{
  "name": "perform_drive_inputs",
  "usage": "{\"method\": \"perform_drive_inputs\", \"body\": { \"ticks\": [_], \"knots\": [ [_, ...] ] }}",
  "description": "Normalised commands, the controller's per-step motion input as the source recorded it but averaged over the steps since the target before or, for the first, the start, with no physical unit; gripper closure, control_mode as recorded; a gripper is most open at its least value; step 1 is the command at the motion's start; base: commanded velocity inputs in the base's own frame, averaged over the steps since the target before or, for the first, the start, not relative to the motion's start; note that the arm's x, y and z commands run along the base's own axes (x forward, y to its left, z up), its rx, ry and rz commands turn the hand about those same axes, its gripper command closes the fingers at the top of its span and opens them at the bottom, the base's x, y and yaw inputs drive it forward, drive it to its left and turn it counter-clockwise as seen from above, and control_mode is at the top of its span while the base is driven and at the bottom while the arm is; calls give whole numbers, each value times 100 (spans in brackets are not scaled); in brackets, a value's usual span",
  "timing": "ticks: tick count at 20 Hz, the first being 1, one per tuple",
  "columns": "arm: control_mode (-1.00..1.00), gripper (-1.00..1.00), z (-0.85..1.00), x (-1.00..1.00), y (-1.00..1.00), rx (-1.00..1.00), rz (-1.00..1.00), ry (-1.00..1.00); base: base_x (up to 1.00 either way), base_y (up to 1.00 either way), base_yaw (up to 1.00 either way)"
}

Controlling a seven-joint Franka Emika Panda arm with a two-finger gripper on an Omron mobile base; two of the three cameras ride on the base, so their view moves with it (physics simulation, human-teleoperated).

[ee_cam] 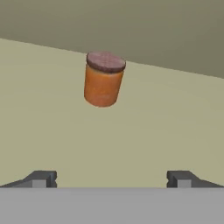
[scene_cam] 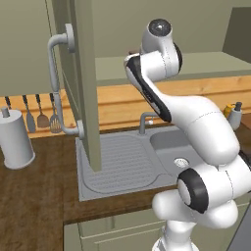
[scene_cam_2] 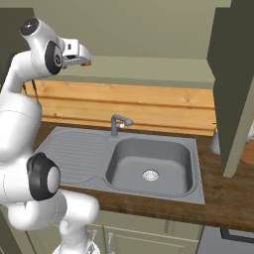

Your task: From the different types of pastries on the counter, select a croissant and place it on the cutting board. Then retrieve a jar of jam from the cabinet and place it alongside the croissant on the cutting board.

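Note:
The jar of jam, short and orange with a brownish lid, stands upright on the pale olive shelf inside the cabinet. In the hand view it sits ahead of my gripper and a little left of centre, well apart from the fingertips. The jaws stand wide open with nothing between them. In the right base view the gripper reaches high into the cabinet opening at the upper left. The cabinet door hangs open, its grey tubular handle facing left. The croissant is out of view, and an edge of what looks like the cutting board shows on the counter at the far right.
Below lies the dark wood counter with the inset grey sink and a faucet. A white paper-towel roll stands at the left, utensils hang on the wall, and another open cabinet door juts out.

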Motion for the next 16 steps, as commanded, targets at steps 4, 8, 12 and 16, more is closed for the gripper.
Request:
{"method": "perform_drive_inputs", "body": {
  "ticks": [4, 8, 12, 16],
  "knots": [
    [-100, -100, 0, 46, 0, 12, 0, 0, 0, 0, 0],
    [-100, -100, 0, 39, 1, 13, 0, 0, 0, 0, 0],
    [-100, -100, 0, 17, 5, 10, 0, -2, 0, 0, 0],
    [-100, -100, 0, 5, 5, 4, 0, -3, 0, 0, 0]
  ]
}}
